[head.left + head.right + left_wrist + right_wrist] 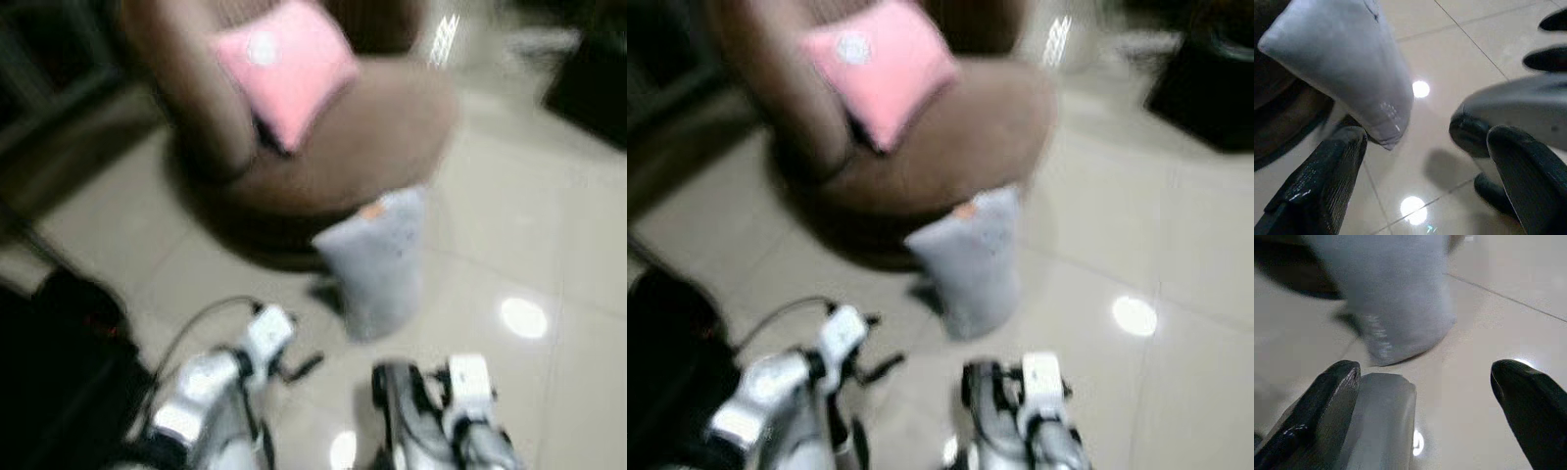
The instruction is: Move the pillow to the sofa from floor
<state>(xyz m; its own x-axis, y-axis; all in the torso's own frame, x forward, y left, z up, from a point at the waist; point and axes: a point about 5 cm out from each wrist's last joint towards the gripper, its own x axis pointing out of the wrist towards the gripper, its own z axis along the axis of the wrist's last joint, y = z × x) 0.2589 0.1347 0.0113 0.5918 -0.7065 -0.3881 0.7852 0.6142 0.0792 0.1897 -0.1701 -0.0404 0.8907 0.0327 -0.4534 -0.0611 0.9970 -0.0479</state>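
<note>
Looking through the left eye view first: blurred frame. I see the pale grey fabric pillow (377, 259) standing on end on the glossy cream tiled floor (549, 245), leaning against the front of the round brown upholstered sofa (343, 147). A pink square cushion (286, 61) already lies on the seat. Both arms are low in front of me, short of the pillow; left gripper (294, 369) and right gripper (392, 387) are empty. A black object (59, 352) sits on the floor to my left; I cannot identify it.

Right eye view: same layout, nothing added.

Left wrist view: left gripper's two black fingers (1322, 191) stand wide apart, holding nothing. The pillow's lower corner rests on the tile beyond them, apart from the fingers. The silver right arm (1513, 110) crosses close by.

Right wrist view: right gripper's fingers (1317, 411) also spread wide, empty. Pillow ahead, not touched.

Progress, my judgement: early. Approach nearly complete; grasp, lift and placement on the seat all remain.

Writing: faint pale marks near the pillow's lower edge, too blurred to read. No brand legible anywhere.
</note>
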